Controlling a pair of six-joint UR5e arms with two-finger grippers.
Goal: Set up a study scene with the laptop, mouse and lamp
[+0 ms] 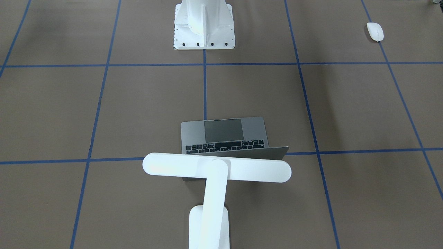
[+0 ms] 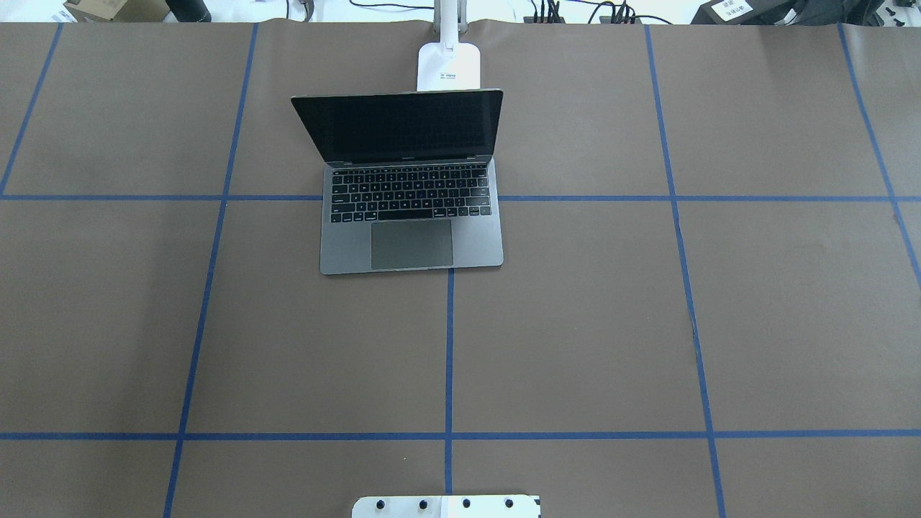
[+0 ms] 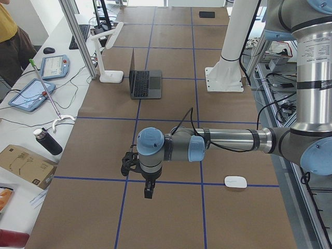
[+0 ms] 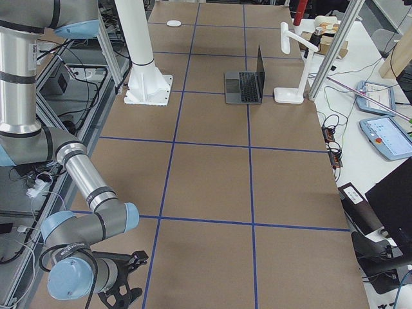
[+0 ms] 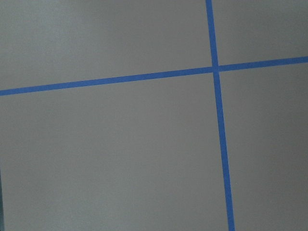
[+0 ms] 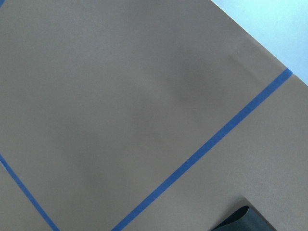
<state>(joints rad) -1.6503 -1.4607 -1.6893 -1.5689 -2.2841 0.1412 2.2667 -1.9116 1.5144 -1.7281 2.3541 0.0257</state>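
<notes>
The laptop [image 2: 411, 216] stands open on the brown table, mid-far, its screen facing the robot; it also shows in the front view [image 1: 225, 133]. The white T-shaped lamp [image 1: 216, 170] stands just behind it, with its base [image 2: 448, 66] at the far edge. The white mouse [image 1: 375, 31] lies alone near the robot's side on its left, and also shows in the left view [image 3: 235, 181]. My left gripper [image 3: 148, 193] hangs over bare table, well away from the mouse. My right gripper [image 4: 123, 295] hangs above the table's right end. I cannot tell whether either is open or shut.
The white ribbed pedestal [image 1: 204, 26] is bolted at the robot's side of the table, centre. Blue tape lines grid the table. A bench along the far side holds tablets [image 3: 31, 94], a dark bottle [image 3: 47, 141] and cables. A person [image 3: 9, 44] stands there.
</notes>
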